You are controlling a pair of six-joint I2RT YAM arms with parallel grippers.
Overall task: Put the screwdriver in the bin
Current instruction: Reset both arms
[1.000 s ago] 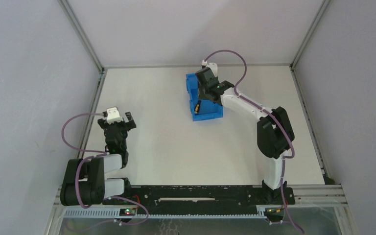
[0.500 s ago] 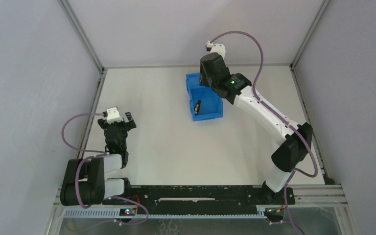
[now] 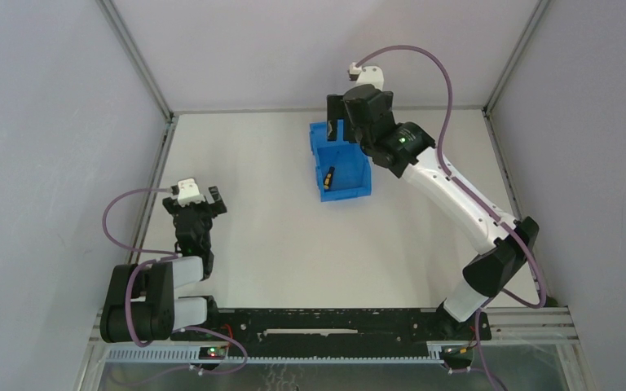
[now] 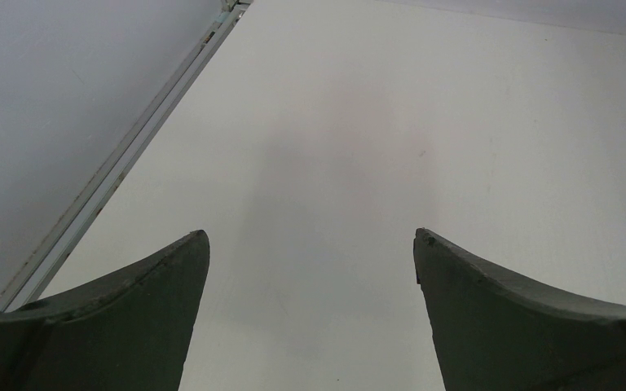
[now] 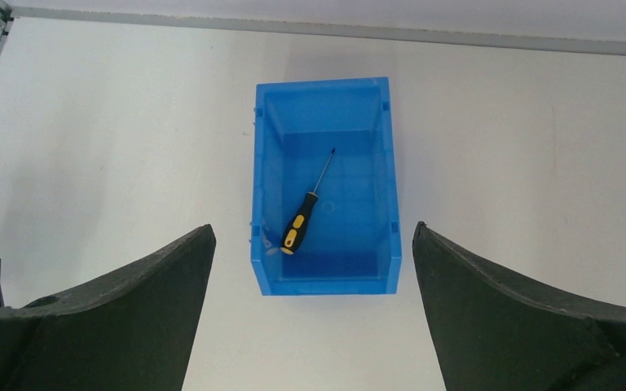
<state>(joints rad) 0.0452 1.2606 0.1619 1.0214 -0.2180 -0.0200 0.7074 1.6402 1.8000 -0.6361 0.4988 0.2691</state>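
The blue bin (image 3: 347,193) stands on the white table at the back centre. The screwdriver (image 3: 328,177), black and yellow-handled, lies flat on the bin's floor. In the right wrist view the screwdriver (image 5: 300,224) lies slanted by one side wall of the bin (image 5: 326,285), its thin shaft pointing across the floor. My right gripper (image 3: 342,120) hangs high above the bin's far end, open, with nothing between its fingers (image 5: 311,228). My left gripper (image 3: 200,200) rests low at the left side, open and empty (image 4: 311,234), far from the bin.
A metal frame rail (image 3: 156,191) runs along the table's left edge next to the left arm. Grey walls enclose the table on three sides. The right arm's elbow (image 3: 501,257) stretches out toward the right edge.
The right gripper has opened, risen out of the bin and drawn back above its far end. The screwdriver stays lying in the bin. The left arm has not moved.
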